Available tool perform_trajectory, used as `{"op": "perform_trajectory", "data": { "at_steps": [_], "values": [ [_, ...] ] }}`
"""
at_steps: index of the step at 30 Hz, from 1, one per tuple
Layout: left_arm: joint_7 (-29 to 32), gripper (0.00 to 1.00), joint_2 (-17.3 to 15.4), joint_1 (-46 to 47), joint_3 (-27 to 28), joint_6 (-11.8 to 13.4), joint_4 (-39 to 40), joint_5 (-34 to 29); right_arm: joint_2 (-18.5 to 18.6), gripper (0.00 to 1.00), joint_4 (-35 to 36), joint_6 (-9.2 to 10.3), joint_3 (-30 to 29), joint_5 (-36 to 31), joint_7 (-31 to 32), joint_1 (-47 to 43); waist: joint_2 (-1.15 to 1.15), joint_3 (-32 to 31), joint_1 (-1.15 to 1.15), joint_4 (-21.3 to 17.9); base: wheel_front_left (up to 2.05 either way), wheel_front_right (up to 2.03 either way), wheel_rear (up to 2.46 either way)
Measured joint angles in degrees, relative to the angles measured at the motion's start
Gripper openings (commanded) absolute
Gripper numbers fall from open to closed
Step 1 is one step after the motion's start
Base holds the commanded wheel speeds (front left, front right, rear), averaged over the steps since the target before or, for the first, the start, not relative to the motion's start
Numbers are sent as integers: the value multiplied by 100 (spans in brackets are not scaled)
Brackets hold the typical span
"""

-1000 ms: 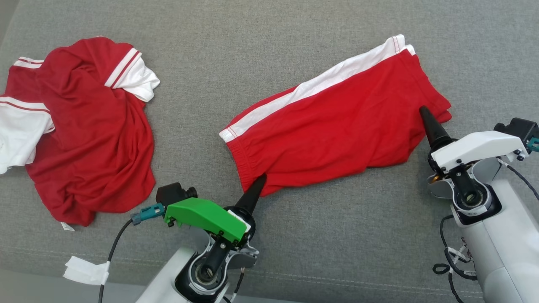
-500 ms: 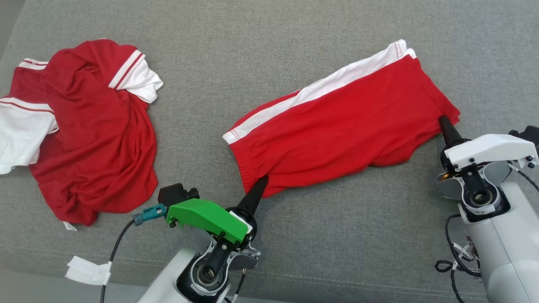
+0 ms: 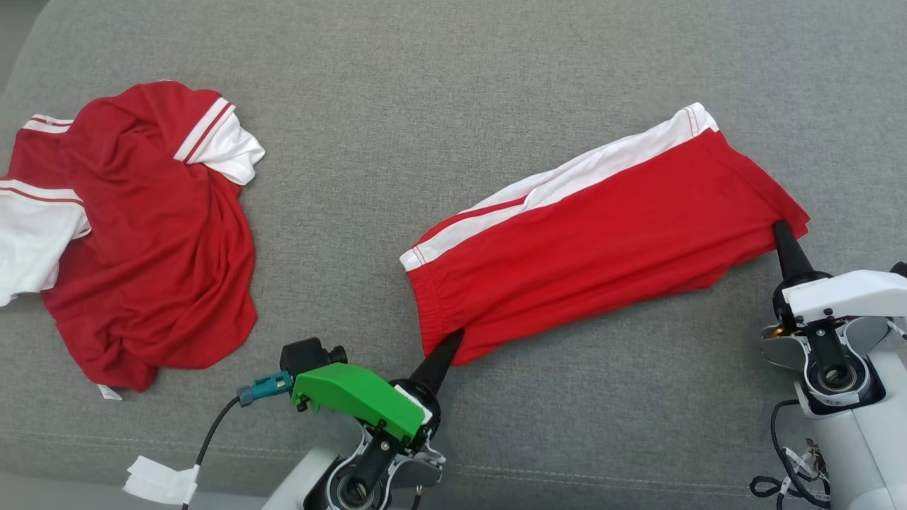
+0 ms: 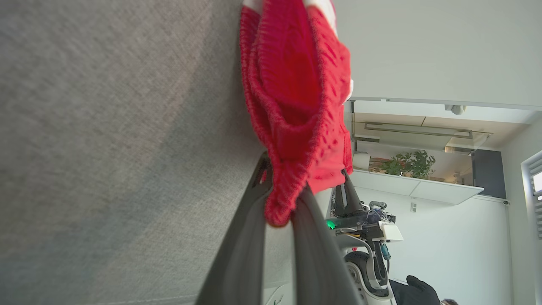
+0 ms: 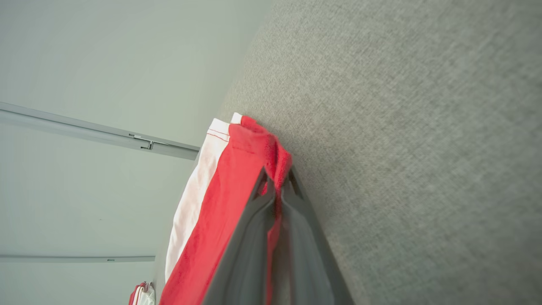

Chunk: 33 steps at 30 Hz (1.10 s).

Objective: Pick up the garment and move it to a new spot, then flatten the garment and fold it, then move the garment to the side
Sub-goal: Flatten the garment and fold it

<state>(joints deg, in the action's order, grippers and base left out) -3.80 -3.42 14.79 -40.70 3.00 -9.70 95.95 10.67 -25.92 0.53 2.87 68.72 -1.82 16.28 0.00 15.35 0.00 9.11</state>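
Observation:
The garment (image 3: 595, 248) is a pair of red shorts with a white side stripe, stretched out slantwise across the grey fabric surface (image 3: 439, 92). My left gripper (image 3: 453, 338) is shut on its near-left waistband corner; the left wrist view shows the red cloth (image 4: 296, 106) pinched between the dark fingers (image 4: 241, 237). My right gripper (image 3: 779, 230) is shut on the garment's right hem corner, and in the right wrist view the red fabric (image 5: 228, 199) sits clamped between the fingers (image 5: 254, 237).
A crumpled red and white shirt (image 3: 142, 234) lies at the left of the surface. A white taped cable (image 3: 163, 478) hangs by the front edge. In the left wrist view a dark gloved hand (image 4: 417, 290) shows low at the right, by the other arm.
The right gripper has shut on the hem corner. Both grippers have drawn the garment to the right and nearer, pulling it straighter. The head view has shifted a little.

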Motion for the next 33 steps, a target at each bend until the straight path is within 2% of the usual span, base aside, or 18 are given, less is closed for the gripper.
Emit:
{"op": "perform_trajectory", "data": {
  "at_steps": [5,7,9,10,11,15,20,24,28,33],
  "values": [
    [3,0,-16,-96,-7,3,11,20,-48,0,253,-92,98,-19,-73,-185,0,-10,0,-104,0,0,0],
    [3,17,-23,-96,-21,4,14,20,-24,0,367,-110,190,-176,-135,-205,0,-10,0,-132,0,0,0],
    [3,37,-24,-96,-33,7,18,18,48,0,498,-131,344,-387,-175,-211,0,-11,0,-139,0,0,0],
    [-4,76,-25,-96,-32,13,18,15,74,0,571,-158,425,-499,-175,-209,0,-12,0,-141,0,0,0],
    [-4,100,-25,-96,-32,13,18,15,74,0,571,-158,425,-499,-175,-209,0,-12,0,-141,0,0,0],
    [-4,100,-27,-87,-49,52,16,-19,133,0,849,-202,756,-861,-174,-164,0,-20,0,-135,0,0,0],
    [-3,100,-27,-79,-119,60,10,-29,387,0,1111,-203,1118,-1311,-90,-141,0,-72,0,-63,0,0,0],
    [-13,100,-80,-85,-113,63,10,-43,447,0,1333,-212,1574,-1637,181,33,0,-98,0,-24,0,0,0],
    [-40,100,-93,-90,-118,81,10,-58,584,0,1623,-315,2180,-2013,635,227,0,-114,0,69,0,0,0],
    [-89,100,-83,-92,-64,80,30,-56,547,0,1793,-408,2777,-2217,1111,289,0,-138,0,242,0,0,0]
  ]
}}
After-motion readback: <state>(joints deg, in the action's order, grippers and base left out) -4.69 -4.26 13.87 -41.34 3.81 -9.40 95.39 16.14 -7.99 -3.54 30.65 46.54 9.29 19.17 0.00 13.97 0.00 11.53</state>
